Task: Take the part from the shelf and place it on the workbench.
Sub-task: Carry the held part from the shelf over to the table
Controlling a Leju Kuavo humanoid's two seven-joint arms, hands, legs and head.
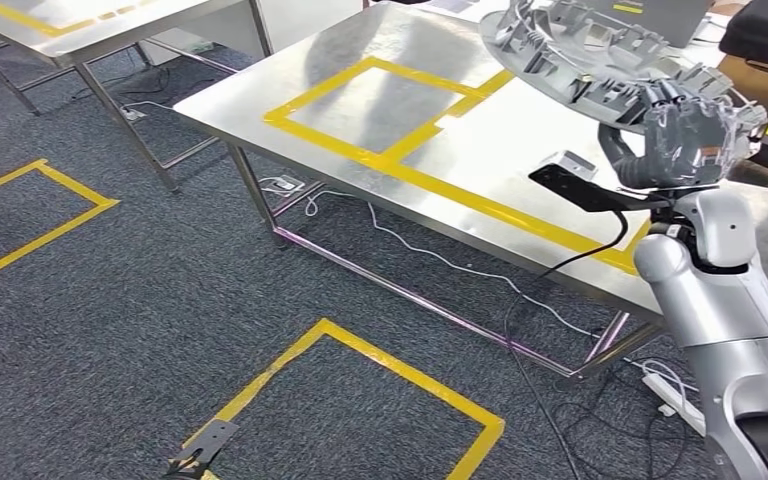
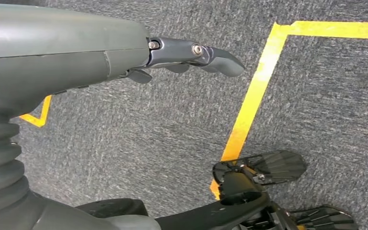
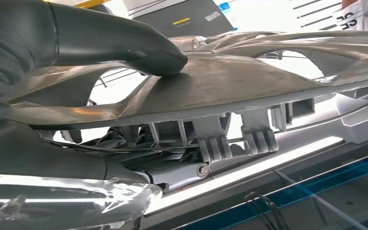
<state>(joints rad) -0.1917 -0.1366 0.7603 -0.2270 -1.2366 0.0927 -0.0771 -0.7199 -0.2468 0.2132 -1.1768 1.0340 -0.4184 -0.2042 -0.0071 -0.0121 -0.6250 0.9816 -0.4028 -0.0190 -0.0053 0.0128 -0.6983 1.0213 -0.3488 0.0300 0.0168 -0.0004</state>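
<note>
Right hand [image 1: 688,140] grips the rim of the grey metal part [image 1: 600,55], holding it up above the far right end of the workbench [image 1: 400,110]. From the left wrist, the left hand [image 2: 191,55] hangs over carpet [image 2: 139,124], fingers loosely extended, holding nothing. From the right wrist, the thumb [image 3: 124,45] presses on the part's flat face.

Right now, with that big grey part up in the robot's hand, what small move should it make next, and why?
Probably lower the grey wheel-like part onto the steel workbench. The right hand holds it by the rim, raised above the tabletop, and the yellow-taped rectangle beside it lies bare. The left hand hangs over the carpet.
</note>
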